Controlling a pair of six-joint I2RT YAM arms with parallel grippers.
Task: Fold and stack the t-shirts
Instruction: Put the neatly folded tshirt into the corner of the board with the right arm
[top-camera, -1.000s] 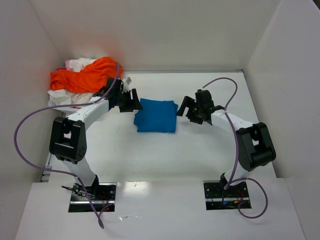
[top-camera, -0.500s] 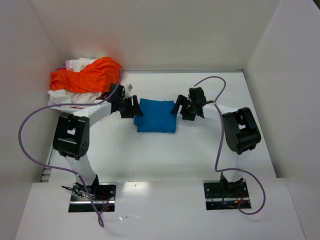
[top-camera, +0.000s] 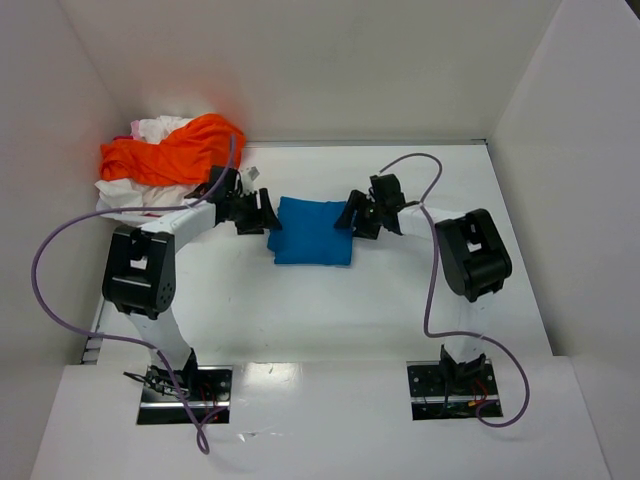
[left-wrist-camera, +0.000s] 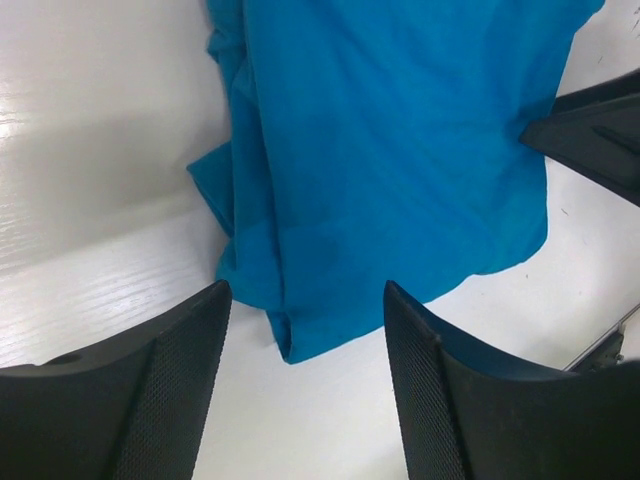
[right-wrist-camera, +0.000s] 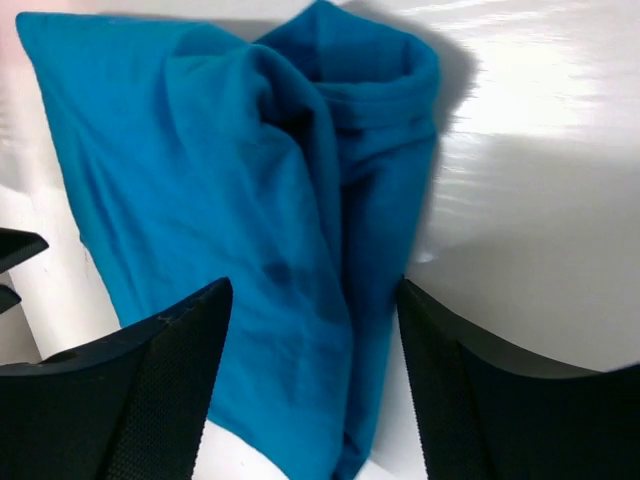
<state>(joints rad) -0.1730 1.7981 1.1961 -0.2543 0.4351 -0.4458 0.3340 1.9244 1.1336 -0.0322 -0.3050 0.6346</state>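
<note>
A bright blue t-shirt (top-camera: 312, 232) lies folded into a rectangle at the table's middle. My left gripper (top-camera: 268, 215) is at its left edge, open; in the left wrist view the blue t-shirt (left-wrist-camera: 390, 150) has only its near corner reaching between the fingertips of the left gripper (left-wrist-camera: 305, 305). My right gripper (top-camera: 350, 215) is at the shirt's right edge, open. In the right wrist view the right gripper (right-wrist-camera: 310, 300) straddles the bunched folded edge of the blue t-shirt (right-wrist-camera: 230, 200) without pinching it. An orange t-shirt (top-camera: 170, 150) lies heaped on white ones (top-camera: 125, 195) at the back left.
White walls close in the table at the back and on both sides. The heap of shirts fills the back left corner beside the left wall. The right gripper's black finger (left-wrist-camera: 590, 130) shows past the shirt in the left wrist view. Purple cables loop off both arms.
The right arm has swung left, bringing its gripper onto the blue shirt's right edge with the jaws narrowing. The left gripper has edged closer to the shirt's left edge.
</note>
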